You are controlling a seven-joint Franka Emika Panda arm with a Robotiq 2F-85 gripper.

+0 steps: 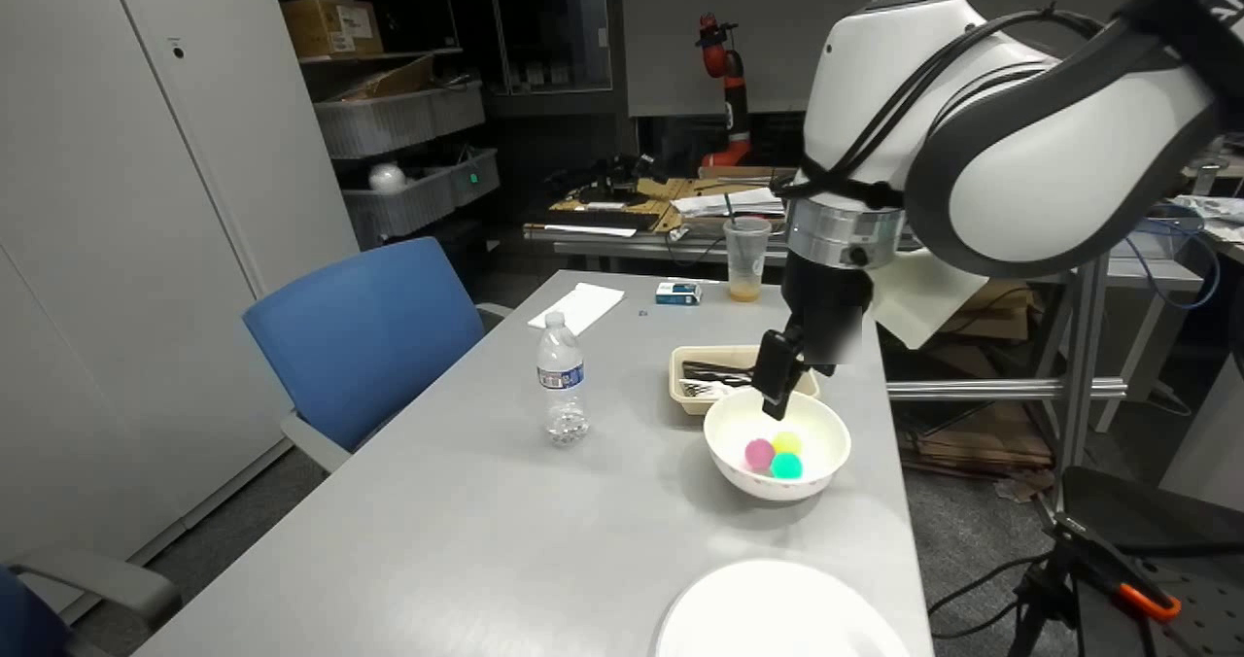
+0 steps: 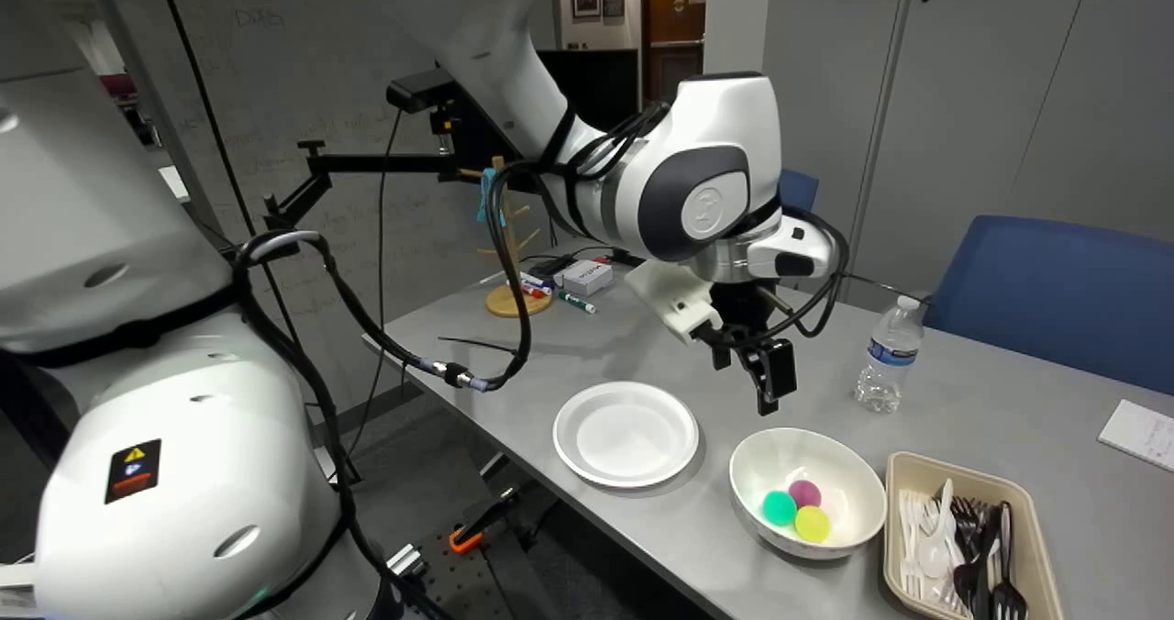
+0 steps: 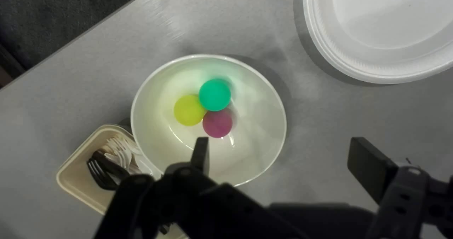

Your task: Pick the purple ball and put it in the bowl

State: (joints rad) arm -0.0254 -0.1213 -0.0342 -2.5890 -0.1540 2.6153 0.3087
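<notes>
The purple ball lies inside the white bowl in the wrist view, touching the teal-green ball and beside a yellow ball. In both exterior views the purple ball is in the bowl. My gripper is open with nothing between its fingers. In the wrist view its left finger overlaps the bowl and its right finger is over the table. The gripper is above the table near the bowl, apart from the balls.
A flat white plate lies beside the bowl. A beige tray of cutlery stands close on the bowl's other side. A water bottle stands on the table. Markers and a small box are farther off.
</notes>
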